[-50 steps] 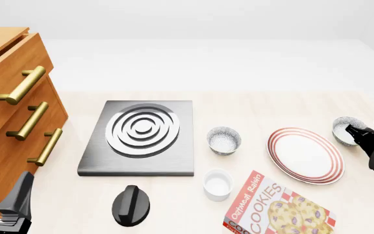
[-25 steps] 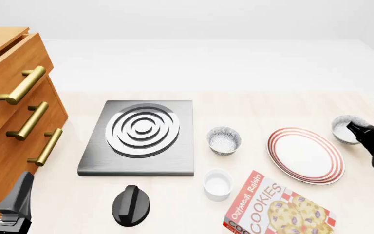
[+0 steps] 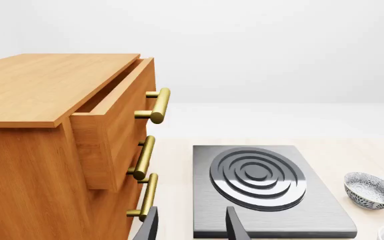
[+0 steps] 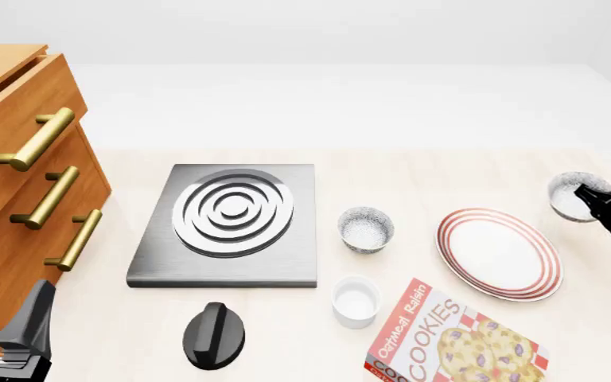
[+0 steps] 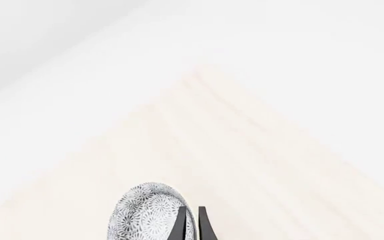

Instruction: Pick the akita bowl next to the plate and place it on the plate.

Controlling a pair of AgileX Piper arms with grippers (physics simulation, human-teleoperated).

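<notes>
The right gripper (image 5: 190,223) is clamped on the rim of the akita bowl (image 4: 571,195), right of the plate (image 4: 499,253); the front view also shows this grip. The left gripper (image 3: 190,226) stands apart, empty, near the stove plate (image 3: 267,187) and the drawer cabinet (image 3: 52,150).

Stove plate (image 3: 267,187): flat on the desk (image 3: 352,150).
Drawer cabinet (image 3: 58,145): just left of it.
Speckled bowl (image 3: 371,190): right of it.

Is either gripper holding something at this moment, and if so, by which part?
The right gripper pinches the grey-black speckled bowl by its rim, one finger inside, one outside. The left gripper is open and holds nothing.
</notes>
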